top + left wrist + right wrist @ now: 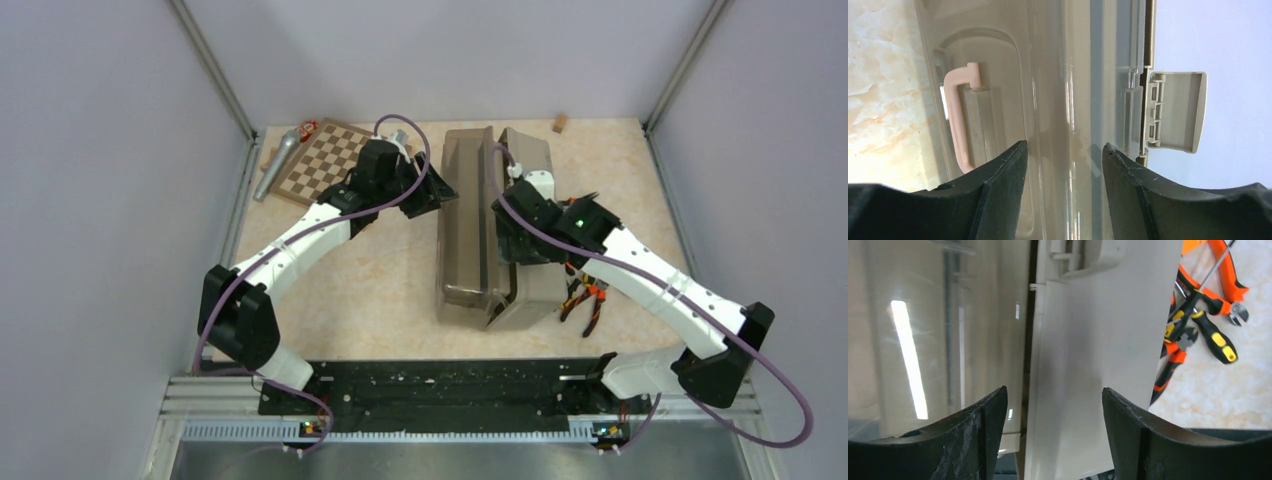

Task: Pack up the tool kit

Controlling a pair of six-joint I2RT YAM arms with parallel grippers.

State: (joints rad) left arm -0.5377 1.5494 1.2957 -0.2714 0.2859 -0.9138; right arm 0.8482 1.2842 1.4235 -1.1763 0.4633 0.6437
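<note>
While lid [1048, 75] is up: toolbox [465, 275] sits mid-surface [370, 280].
Left gripper [1063, 146]: jaws apart against lid, probably propping it.
Right gripper [1054, 390]: jaws apart over toolbox body, holding nothing.
Pliers [585, 305], screwdrivers [1217, 340]: loose right of toolbox, unpacked.

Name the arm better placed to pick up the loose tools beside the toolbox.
Right. The pliers and screwdrivers lie right of the toolbox, near the right gripper; the left gripper is across the box, at its left edge.
</note>
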